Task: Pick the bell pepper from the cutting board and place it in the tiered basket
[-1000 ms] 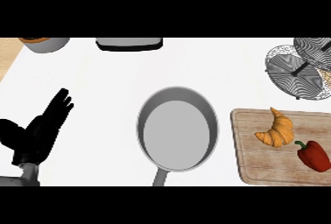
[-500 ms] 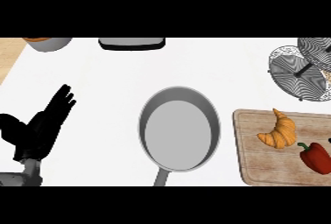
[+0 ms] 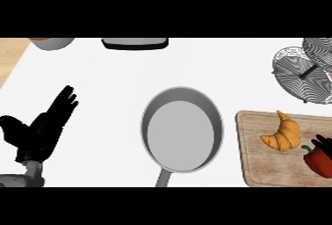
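Note:
A red bell pepper point(image 3: 318, 161) with a green stem lies at the right end of the wooden cutting board point(image 3: 259, 154), cut off by the view's right edge. Black fingertips of my right hand point(image 3: 322, 143) show just above the pepper at that edge; the rest of the hand is out of view. The wire tiered basket point(image 3: 303, 72) stands at the upper right. My left hand point(image 3: 44, 127) rests open at the left, fingers up, far from the board.
A croissant point(image 3: 283, 133) lies on the board beside the pepper. A grey frying pan point(image 3: 182, 129) fills the middle, handle toward the lower edge. A dark tray point(image 3: 134, 42) and a bowl point(image 3: 52, 42) sit along the far edge.
The view has shifted left, so the board and basket sit further right. Fingertips of my right hand have come into view above the pepper.

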`<state>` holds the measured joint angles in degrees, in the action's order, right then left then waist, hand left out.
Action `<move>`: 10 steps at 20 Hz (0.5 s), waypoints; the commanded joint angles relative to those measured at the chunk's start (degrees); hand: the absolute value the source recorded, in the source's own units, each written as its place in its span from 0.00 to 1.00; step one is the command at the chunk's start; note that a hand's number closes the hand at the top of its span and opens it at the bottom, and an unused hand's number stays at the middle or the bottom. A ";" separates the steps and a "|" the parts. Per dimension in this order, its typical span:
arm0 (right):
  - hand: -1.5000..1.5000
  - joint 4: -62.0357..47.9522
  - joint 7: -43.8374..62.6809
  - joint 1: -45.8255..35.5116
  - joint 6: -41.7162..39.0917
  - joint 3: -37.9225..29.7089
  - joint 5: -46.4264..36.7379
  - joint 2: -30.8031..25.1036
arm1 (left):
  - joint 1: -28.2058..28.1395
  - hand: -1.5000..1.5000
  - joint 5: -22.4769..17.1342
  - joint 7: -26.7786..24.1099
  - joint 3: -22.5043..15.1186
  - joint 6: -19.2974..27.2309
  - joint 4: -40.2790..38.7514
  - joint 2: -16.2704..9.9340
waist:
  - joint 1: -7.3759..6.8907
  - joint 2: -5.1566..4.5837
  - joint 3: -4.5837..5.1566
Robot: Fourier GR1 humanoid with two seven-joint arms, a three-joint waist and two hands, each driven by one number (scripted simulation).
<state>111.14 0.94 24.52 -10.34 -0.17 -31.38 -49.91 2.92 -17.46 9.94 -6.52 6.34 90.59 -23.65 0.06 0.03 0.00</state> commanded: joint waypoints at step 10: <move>0.00 -16.02 -4.31 -12.19 6.00 2.82 -15.26 12.68 | -0.32 0.50 2.02 -0.25 4.80 -4.98 -0.16 1.03 | -0.19 0.00 0.00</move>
<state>96.52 -3.99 14.95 -6.23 1.48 -42.54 -40.93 3.26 -15.22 9.41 -3.99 3.48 89.06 -21.41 -0.06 0.00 -0.01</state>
